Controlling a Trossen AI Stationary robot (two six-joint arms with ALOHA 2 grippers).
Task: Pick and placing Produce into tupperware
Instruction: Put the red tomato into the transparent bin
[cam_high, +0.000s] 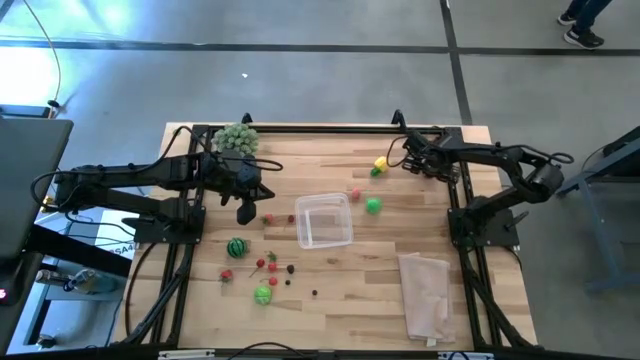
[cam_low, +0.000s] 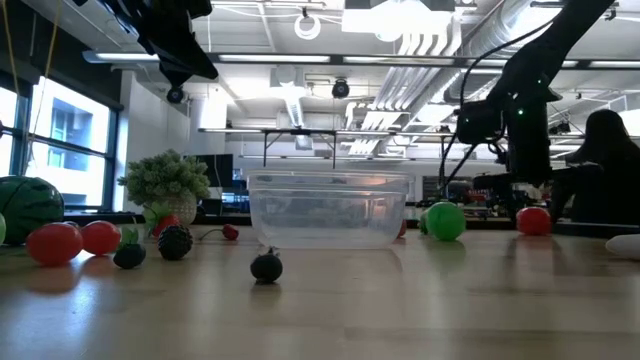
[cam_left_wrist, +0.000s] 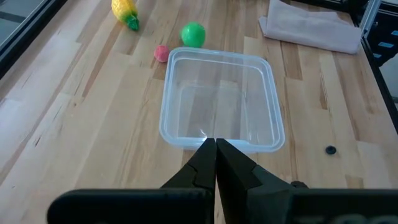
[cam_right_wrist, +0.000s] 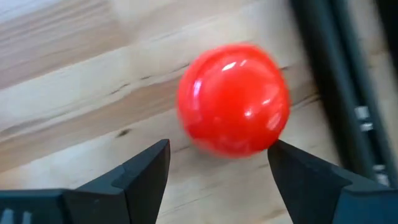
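**Right gripper spread around a red ball; clear tub sitting empty at table centre**

The right gripper (cam_right_wrist: 217, 165) is hanging at the far right part of the wooden table (cam_high: 360, 300), its two dark fingers spread wide with a glossy red ball (cam_right_wrist: 234, 99) lying on the wood just ahead of the gap between them, not pinched. In the overhead view this gripper (cam_high: 412, 158) is showing near a yellow-and-green toy (cam_high: 380, 165).

The left gripper (cam_left_wrist: 216, 146) is hovering high over the left part of the table, short of the tupperware (cam_left_wrist: 219, 99), its fingers pressed together with nothing between them.

The tupperware (cam_high: 324, 219) is sitting at mid-table with nothing inside. A green ball (cam_high: 373, 205) and a small pink piece (cam_high: 355, 194) are lying just beyond it on the right arm's side. A striped green ball (cam_high: 236, 247), red pieces and tiny dark berries are lying scattered near the front left. A bushy pale-green plant (cam_high: 236, 138) is standing at the far left edge, and a folded beige cloth (cam_high: 427, 290) is lying at the front right.

No writing or label is readable on the table.
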